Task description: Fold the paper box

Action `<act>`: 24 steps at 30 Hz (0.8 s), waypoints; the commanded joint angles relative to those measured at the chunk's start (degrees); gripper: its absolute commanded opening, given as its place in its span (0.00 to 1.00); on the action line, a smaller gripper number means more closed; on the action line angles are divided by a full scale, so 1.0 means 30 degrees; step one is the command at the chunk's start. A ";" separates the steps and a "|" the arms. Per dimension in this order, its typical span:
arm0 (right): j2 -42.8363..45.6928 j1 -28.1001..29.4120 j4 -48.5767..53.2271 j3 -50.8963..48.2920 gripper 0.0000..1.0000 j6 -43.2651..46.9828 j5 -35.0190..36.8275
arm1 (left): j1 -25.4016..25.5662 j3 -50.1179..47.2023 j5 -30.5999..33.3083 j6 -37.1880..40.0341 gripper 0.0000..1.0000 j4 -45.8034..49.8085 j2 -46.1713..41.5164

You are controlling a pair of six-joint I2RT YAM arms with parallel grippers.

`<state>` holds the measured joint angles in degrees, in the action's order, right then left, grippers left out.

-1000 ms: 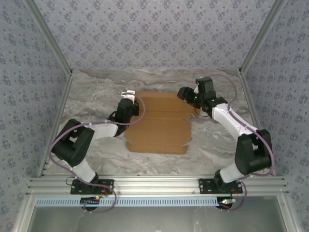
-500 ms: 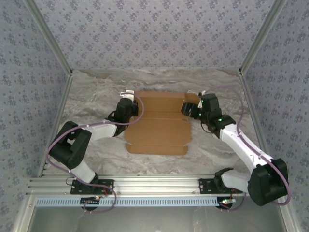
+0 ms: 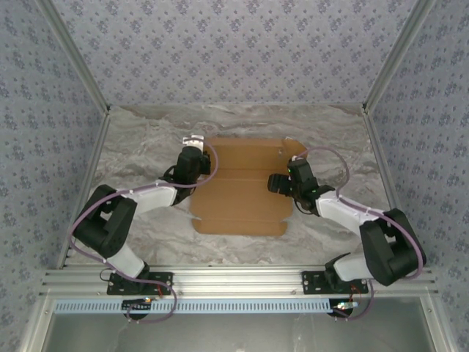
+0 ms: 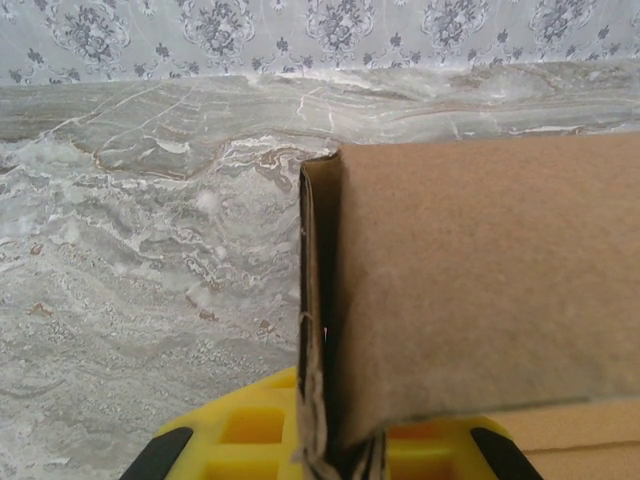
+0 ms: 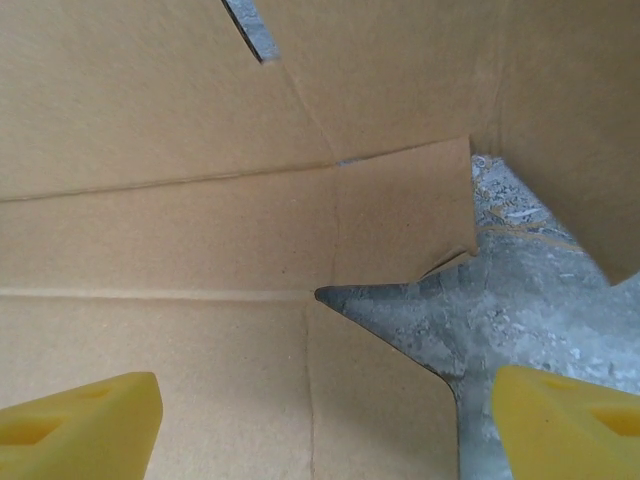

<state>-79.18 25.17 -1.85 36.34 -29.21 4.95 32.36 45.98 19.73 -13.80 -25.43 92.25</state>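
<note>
The paper box (image 3: 242,191) is a brown cardboard sheet with creases, lying in the middle of the marble table. Its left flap (image 4: 480,280) stands upright, and my left gripper (image 4: 335,450) is shut on that flap's edge, at the box's far left corner (image 3: 194,143). My right gripper (image 3: 277,182) hovers over the box's right side, open, with nothing between its yellow fingers (image 5: 80,420). In the right wrist view the box (image 5: 180,250) shows its creases and a notch between two side tabs. The far right flap (image 3: 295,150) is raised a little.
The marble table (image 3: 146,147) is bounded by patterned walls on three sides and an aluminium rail (image 3: 234,279) at the near edge. Bare table (image 5: 520,300) shows beside the box's right edge.
My right gripper has come from the box's far right corner toward me and inward over the right side, and its jaws have opened wider. The left gripper has kept its hold.
</note>
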 commanded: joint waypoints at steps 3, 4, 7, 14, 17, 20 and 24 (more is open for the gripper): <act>-0.1365 -0.0167 -0.2146 -0.0321 0.89 -0.0793 0.0761 | 0.0039 0.0674 -0.0410 -0.0607 0.00 -0.0078 -0.0770; -0.1569 -0.0233 -0.2393 -0.0333 0.89 -0.0831 0.0787 | 0.0040 0.0670 -0.0418 -0.0614 0.00 -0.0078 -0.0777; -0.2134 -0.0353 -0.3226 -0.0328 0.90 -0.0815 0.0877 | 0.0039 0.0671 -0.0445 -0.0607 0.00 -0.0114 -0.0764; -0.3265 -0.1119 -0.5072 0.0003 0.90 -0.0058 -0.0003 | 0.0024 0.0595 -0.0460 -0.0585 0.00 -0.0153 -0.0805; -0.3477 -0.1182 -0.5655 0.0117 0.89 0.0595 -0.0090 | 0.0026 0.0583 -0.0474 -0.0578 0.00 -0.0155 -0.0793; -0.3426 -0.1258 -0.6326 0.0066 0.87 0.1184 -0.0489 | 0.0043 0.0583 -0.0497 -0.0555 0.00 -0.0136 -0.0808; -0.2860 -0.1299 -0.7268 -0.0323 0.80 0.1989 -0.1049 | 0.0024 0.0578 -0.0495 -0.0499 0.00 -0.0080 -0.0785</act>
<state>-89.25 21.65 -19.75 35.70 -26.20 3.36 32.36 46.13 18.90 -14.50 -25.02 92.23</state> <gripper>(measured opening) 0.814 0.090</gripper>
